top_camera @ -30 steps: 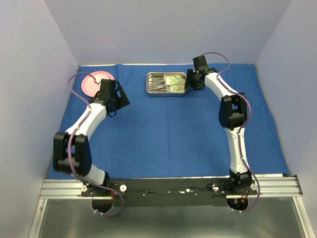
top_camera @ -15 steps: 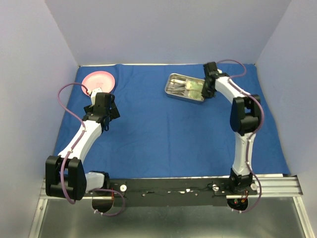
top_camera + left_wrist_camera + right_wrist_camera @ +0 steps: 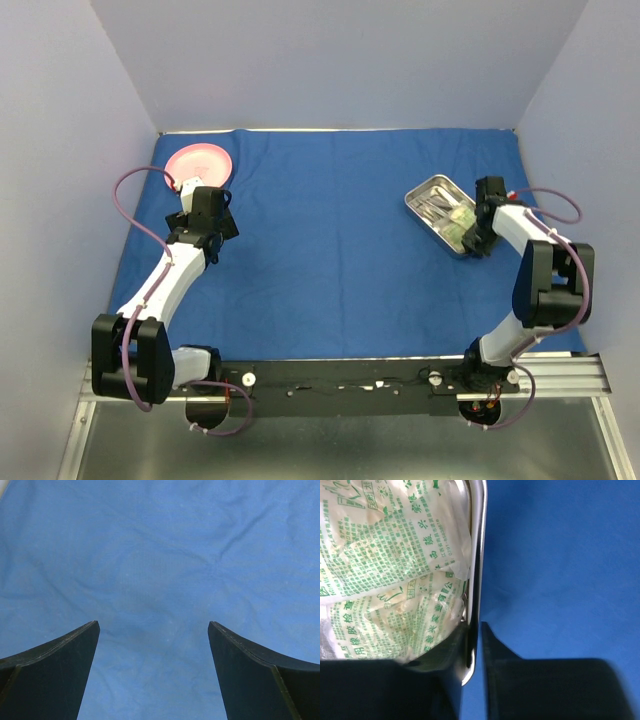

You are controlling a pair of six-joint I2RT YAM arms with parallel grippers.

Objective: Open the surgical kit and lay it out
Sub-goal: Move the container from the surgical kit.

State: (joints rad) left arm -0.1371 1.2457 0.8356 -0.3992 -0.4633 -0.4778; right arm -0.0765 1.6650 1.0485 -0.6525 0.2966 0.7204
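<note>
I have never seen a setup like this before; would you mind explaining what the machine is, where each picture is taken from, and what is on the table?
The machine is a left robot arm and a right robot arm mounted side by side, each ending in a two-finger gripper. The wide picture comes from a fixed camera above and behind them; the two close-ups come from cameras on the wrists. A large royal-blue cloth is spread under the arms. The left gripper hangs open over bare cloth, holding nothing. The right gripper is pinched on the rim of a small rectangular steel tray, which holds thin silver instruments and clear yellow-green packets with green print. A round pink plate lies at the far left.
</note>
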